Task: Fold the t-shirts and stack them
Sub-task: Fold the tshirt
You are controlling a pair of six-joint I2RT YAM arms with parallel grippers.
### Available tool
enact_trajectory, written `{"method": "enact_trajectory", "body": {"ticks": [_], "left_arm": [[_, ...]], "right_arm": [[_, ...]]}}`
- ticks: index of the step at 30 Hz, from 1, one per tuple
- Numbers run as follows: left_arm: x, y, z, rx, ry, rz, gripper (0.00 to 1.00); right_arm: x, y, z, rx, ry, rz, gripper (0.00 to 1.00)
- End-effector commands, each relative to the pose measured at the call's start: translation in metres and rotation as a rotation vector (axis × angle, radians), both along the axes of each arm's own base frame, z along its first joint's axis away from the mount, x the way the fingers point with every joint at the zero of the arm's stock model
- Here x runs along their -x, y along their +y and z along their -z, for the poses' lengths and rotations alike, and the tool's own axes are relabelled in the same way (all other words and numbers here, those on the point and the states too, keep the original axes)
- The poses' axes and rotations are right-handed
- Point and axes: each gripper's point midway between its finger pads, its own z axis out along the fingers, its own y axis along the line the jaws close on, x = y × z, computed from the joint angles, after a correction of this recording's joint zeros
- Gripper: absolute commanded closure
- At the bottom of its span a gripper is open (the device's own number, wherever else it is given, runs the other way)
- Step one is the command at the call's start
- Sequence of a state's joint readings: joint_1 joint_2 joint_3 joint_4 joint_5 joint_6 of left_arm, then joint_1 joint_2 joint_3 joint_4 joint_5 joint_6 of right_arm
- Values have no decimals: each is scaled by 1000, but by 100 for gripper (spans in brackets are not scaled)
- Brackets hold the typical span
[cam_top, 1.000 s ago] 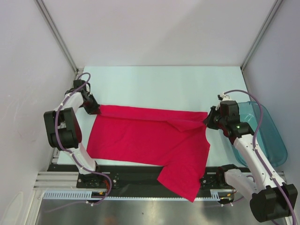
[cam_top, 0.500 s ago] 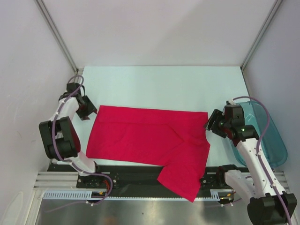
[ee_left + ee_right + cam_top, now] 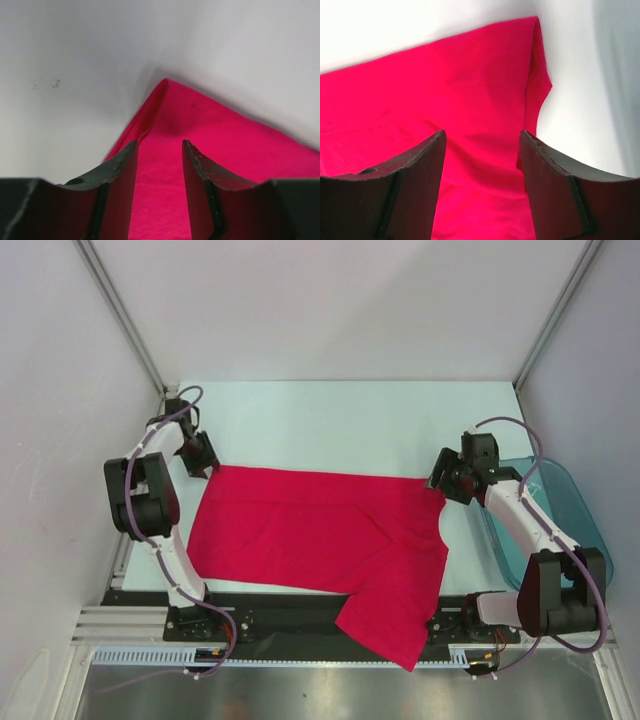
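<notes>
so the red t-shirt [image 3: 445,85] fills most of the shot, lying pretty flat with a few soft wrinkles. Its far edge runs across the top, and at the upper right there's a corner where the cloth looks doubled over along the side, then the edge curves back in. White table [image 3: 580,100] shows above and to the right. The right gripper [image 3: 481,134] has its two dark fingers [image 3: 420,170] spread apart above the cloth, nothing pinched between them
</notes>
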State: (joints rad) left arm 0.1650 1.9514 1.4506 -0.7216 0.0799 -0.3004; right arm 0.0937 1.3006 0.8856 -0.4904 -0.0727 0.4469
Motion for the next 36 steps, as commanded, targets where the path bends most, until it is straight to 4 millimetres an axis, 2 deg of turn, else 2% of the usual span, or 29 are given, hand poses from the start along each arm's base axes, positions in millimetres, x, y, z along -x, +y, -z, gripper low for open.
{"method": "enact_trajectory", "body": {"ticks": [1,11,14,17,22,25,30,31,32,34,36], "left_arm": [[5,-2,-3,-25,13,47,54],[6,2,15,-40,52,44,53],[2,3,15,-48,52,46,58],[1,4,16,-49,53,41,65],[-3,6,16,-54,45,34,70],[-6,7,16,-55,43,24,78],[-7,13,21,-62,52,-10,88],[-8,15,20,-64,46,-15,89],[-10,17,21,-63,42,-29,93],[-11,23,23,-58,40,-51,96],[-14,27,24,-36,23,-86,100]], "right_arm": [[-26,-3,-22,25,-104,-14,34],[-37,-12,22,86,-6,8,31],[-43,-19,30,152,1,26,31],[-48,-20,38,185,23,25,31],[-52,-24,53,241,56,27,32],[-56,-25,60,249,64,31,33],[-67,-25,72,258,70,48,44],[-70,-25,73,261,67,51,55],[-73,-25,79,266,77,54,56],[-83,-25,80,271,63,55,74],[-100,-22,82,267,42,56,78]]}}
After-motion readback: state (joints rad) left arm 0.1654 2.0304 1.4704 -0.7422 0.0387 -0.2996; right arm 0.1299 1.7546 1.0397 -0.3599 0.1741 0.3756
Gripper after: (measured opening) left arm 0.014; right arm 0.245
